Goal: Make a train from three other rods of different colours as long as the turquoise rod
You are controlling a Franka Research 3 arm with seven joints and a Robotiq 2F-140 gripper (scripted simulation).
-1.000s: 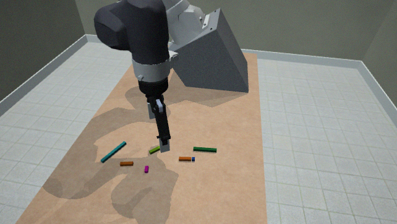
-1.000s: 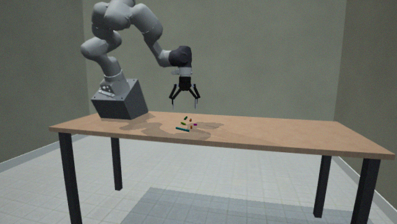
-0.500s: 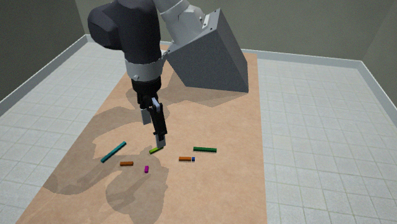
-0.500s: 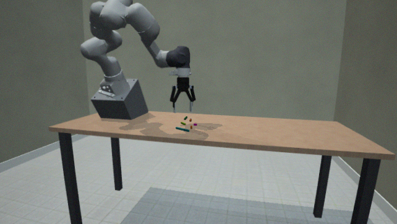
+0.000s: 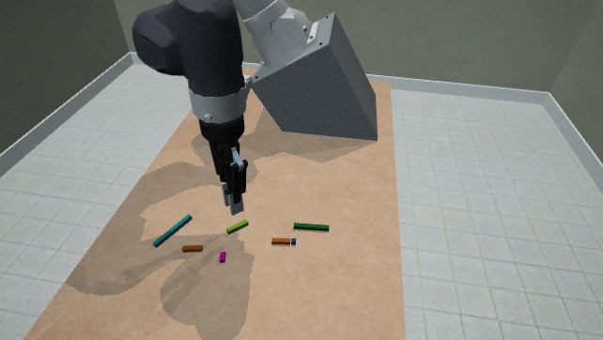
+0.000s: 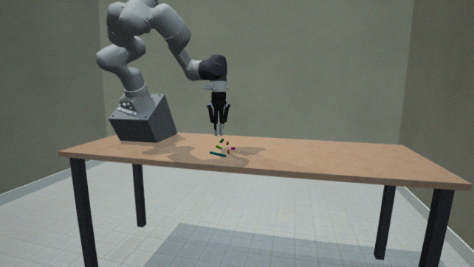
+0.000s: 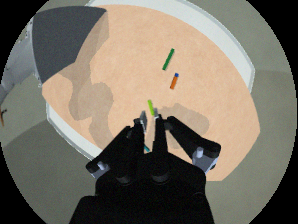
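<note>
My gripper [image 5: 235,207] hangs a little above the table with its fingers drawn close together and nothing between them. It also shows in the side view [image 6: 219,133] and the wrist view [image 7: 152,125]. The lime rod [image 5: 237,226] lies flat just in front of and below the fingertips; it shows in the wrist view [image 7: 152,106] too. The turquoise rod [image 5: 172,230] lies at the left. One orange rod [image 5: 192,248] and the magenta rod [image 5: 222,256] lie nearer the front. A second orange rod [image 5: 281,240] lies end to end with the blue rod [image 5: 293,241].
A green rod [image 5: 311,226] lies apart at the right, behind the orange and blue pair. The robot base [image 5: 319,89] stands at the back of the table. The table's edges are far from the rods.
</note>
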